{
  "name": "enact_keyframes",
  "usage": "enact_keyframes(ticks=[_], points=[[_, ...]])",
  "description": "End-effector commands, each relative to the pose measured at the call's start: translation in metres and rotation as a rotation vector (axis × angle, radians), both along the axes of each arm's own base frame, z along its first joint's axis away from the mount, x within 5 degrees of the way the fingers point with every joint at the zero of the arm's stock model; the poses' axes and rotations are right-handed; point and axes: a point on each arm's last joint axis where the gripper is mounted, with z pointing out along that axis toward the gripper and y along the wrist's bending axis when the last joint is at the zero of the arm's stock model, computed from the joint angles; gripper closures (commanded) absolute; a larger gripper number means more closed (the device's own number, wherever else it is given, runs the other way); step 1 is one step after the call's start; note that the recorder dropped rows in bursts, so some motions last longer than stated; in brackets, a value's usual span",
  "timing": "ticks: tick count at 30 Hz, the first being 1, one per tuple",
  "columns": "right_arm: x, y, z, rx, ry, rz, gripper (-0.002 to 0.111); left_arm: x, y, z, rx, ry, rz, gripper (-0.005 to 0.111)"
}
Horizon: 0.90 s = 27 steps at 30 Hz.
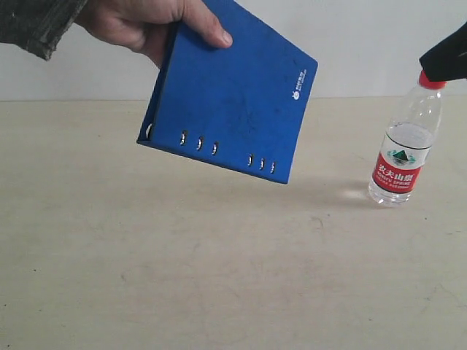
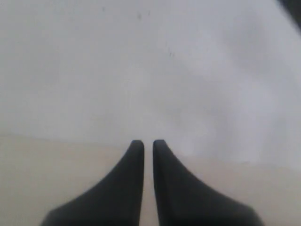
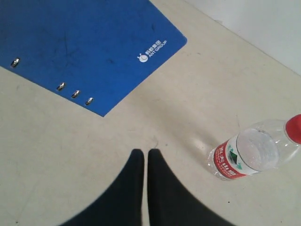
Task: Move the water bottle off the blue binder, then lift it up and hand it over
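Observation:
A person's hand (image 1: 146, 25) holds the blue binder (image 1: 233, 95) tilted in the air above the table, spine edge with metal rivets lowest. The water bottle (image 1: 405, 146), clear with a red cap and red-and-white label, stands upright on the table at the right, off the binder. The black end of my right arm (image 1: 449, 55) hangs in front of the top of its cap in the exterior view. In the right wrist view my right gripper (image 3: 145, 151) is shut and empty, with the bottle (image 3: 254, 153) off to one side and the binder (image 3: 80, 47) farther away. My left gripper (image 2: 147, 142) is shut on nothing, facing a pale wall.
The beige table (image 1: 219, 277) runs back to a white wall (image 1: 365, 36). The person's sleeve (image 1: 36, 22) enters at the top left of the exterior view. The left arm does not show in the exterior view.

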Motion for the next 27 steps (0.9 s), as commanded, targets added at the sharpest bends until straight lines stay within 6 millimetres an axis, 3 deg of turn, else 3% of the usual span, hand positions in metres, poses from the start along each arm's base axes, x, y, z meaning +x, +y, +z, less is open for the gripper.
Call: enact_keyframes(ticks=[1, 7, 12, 15, 19, 21, 25, 27], points=[[-0.004, 0.000, 0.000, -0.008, 0.025, 0.026, 0.108, 0.007, 0.009, -0.041, -0.008, 0.157, 0.119, 0.100], [-0.007, 0.002, -0.001, -0.009, 0.039, 0.056, 0.108, 0.004, 0.027, -0.045, -0.010, 0.202, 0.323, 0.100], [-0.006, 0.004, 0.001, 0.024, 0.016, 0.065, 0.108, 0.004, 0.026, -0.045, -0.010, 0.199, 0.305, 0.100], [-0.013, 0.002, 0.017, 0.097, -0.109, 0.033, 0.108, 0.006, 0.020, -0.044, 0.000, 0.186, 0.244, 0.100], [-0.052, -0.014, 0.054, 0.232, -0.377, -0.030, 0.108, 0.006, 0.020, -0.043, 0.009, 0.183, 0.239, 0.100], [-0.083, -0.028, 0.067, 0.251, -0.484, -0.058, 0.108, 0.006, 0.020, -0.043, 0.009, 0.183, 0.242, 0.100], [-0.144, -0.061, 0.068, 0.227, -0.583, -0.195, 0.108, 0.006, 0.020, -0.043, 0.009, 0.183, 0.242, 0.100], [-0.165, -0.074, 0.062, 0.255, -0.607, -0.274, 0.108, 0.006, 0.020, -0.043, 0.009, 0.183, 0.242, 0.100]])
